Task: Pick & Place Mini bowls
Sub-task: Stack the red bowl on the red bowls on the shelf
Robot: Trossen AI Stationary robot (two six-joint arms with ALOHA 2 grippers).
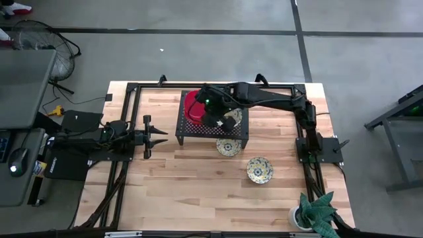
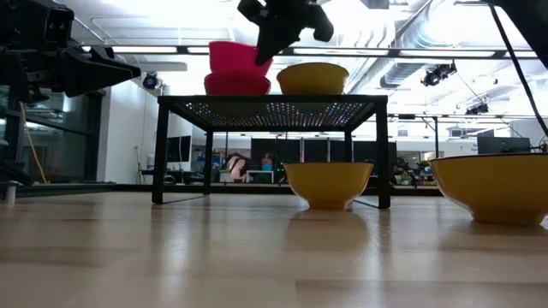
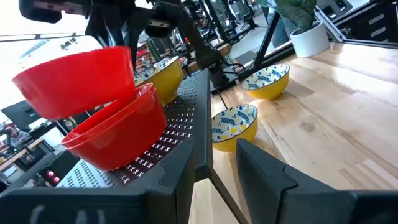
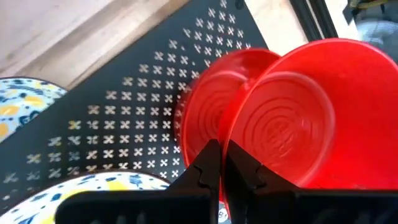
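A black perforated stand (image 1: 211, 125) stands mid-table. My right gripper (image 1: 210, 111) is over its left part, shut on a plain red bowl (image 4: 305, 112), also in the low view (image 2: 233, 56). It holds the bowl just over another red bowl (image 3: 118, 134) that sits on the stand. A floral bowl (image 1: 231, 119) sits on the stand's right part. Two more floral bowls (image 1: 228, 147) (image 1: 260, 170) rest on the table near the stand. My left gripper (image 1: 155, 137) is open and empty, left of the stand, and shows in its own wrist view (image 3: 217, 168). My right gripper pinches the red bowl's rim (image 4: 225, 146), one finger inside the bowl and one outside. The fingers come from above, slanting down. The bowl is tilted, over the mouth of the lower red bowl (image 2: 237, 83); whether the two touch I cannot tell.
A potted plant (image 1: 310, 215) stands at the table's near right corner. Black frame rails (image 1: 129, 125) run along the table's left and right sides. Bare wood (image 1: 185, 192) lies near the front edge.
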